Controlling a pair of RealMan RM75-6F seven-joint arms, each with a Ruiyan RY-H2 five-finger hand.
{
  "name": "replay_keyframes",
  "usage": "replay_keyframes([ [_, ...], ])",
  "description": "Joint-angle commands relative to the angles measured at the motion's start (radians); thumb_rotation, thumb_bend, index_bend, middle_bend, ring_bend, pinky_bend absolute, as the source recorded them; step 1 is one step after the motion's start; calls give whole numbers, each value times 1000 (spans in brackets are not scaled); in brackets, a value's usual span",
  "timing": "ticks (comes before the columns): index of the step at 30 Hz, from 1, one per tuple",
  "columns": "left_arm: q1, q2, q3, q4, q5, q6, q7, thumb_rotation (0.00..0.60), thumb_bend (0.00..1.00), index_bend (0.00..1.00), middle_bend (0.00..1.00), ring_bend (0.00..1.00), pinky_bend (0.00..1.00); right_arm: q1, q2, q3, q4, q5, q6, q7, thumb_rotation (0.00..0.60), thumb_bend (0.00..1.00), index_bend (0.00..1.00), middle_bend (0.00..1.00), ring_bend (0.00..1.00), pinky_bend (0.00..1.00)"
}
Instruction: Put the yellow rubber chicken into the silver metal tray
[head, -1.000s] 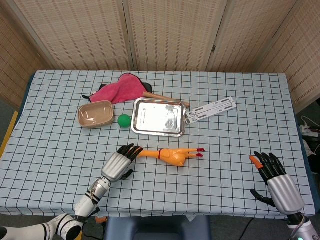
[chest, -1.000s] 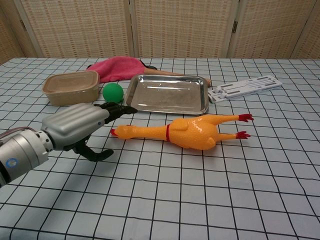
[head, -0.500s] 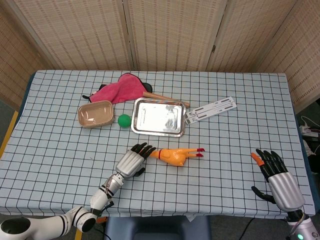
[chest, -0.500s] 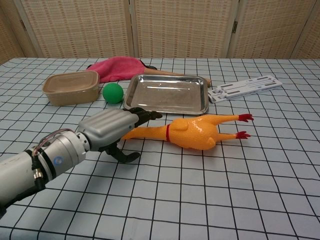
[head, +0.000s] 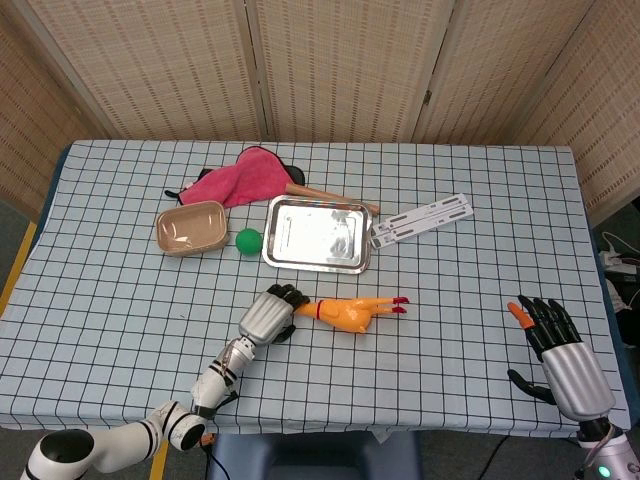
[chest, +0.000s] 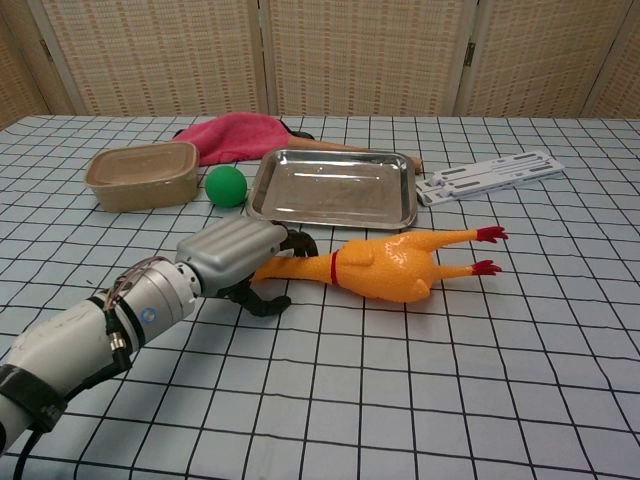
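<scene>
The yellow rubber chicken (head: 352, 312) (chest: 392, 265) lies on its side on the checked cloth, red feet pointing right. My left hand (head: 268, 313) (chest: 236, 256) covers its head end, fingers curled over the neck and thumb on the near side, closing around it. The chicken still rests on the table. Just beyond it sits the silver metal tray (head: 315, 235) (chest: 335, 190) with nothing in it. At the table's near right corner my right hand (head: 560, 355) holds nothing, fingers spread; the chest view does not show it.
A green ball (head: 248, 238) (chest: 226, 185) and a tan tub (head: 190, 227) (chest: 142, 175) sit left of the tray. A pink cloth (head: 240, 175) and a wooden handle (head: 330, 195) lie behind it, a white slotted rack (head: 422, 218) (chest: 492, 175) to its right.
My left hand slid right from beside the chicken's beak onto its head and neck, and its fingers curled around it. The chicken stayed put. The right hand drifted slightly nearer the table edge.
</scene>
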Motion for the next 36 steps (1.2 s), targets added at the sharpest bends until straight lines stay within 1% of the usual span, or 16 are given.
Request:
replay_keyframes([
  [1,-3,-44,1,63,17,65,-59,600,391,468,442,310,384,0,0,-1,2,1,-1,1,600,132,0,0,0,0],
  [2,-2,-55,1,79,22,85,-77,600,412,519,493,349,417,0,0,0,2,2,-2,1,600,133,0,0,0,0],
  [5,0,-79,4,118,38,136,-134,600,485,647,605,434,492,1,0,-1,3,3,-5,0,600,133,0,0,0,0],
  [8,1,-89,6,134,47,169,-166,600,569,742,677,491,534,0,1,-2,3,1,-4,1,600,132,0,0,0,0],
  [10,6,-90,10,137,53,192,-178,600,605,766,699,513,552,-1,2,-4,3,-2,-2,2,600,132,0,0,0,0],
  [14,19,-73,20,114,59,221,-178,600,650,775,702,529,564,-2,3,-7,4,-6,-1,6,600,132,0,0,0,0],
  [18,38,-34,30,50,56,235,-165,600,692,780,697,532,581,-1,1,-12,3,-15,-3,5,600,132,0,0,0,0],
  [24,73,32,36,-72,35,244,-145,600,757,779,680,545,626,-4,-2,-20,-4,-29,-1,-7,600,132,0,0,0,0],
  [30,107,100,24,-205,6,259,-202,600,800,772,673,549,661,-2,-12,-25,-9,-40,-5,-18,600,133,0,0,0,0],
  [33,122,147,15,-288,-26,239,-224,600,802,772,673,549,665,17,-19,-26,-22,-44,-35,-8,600,132,0,0,0,0],
  [36,130,195,9,-364,-64,203,-227,600,799,772,673,549,665,57,-1,-19,-83,-54,-85,2,600,132,0,0,0,0],
])
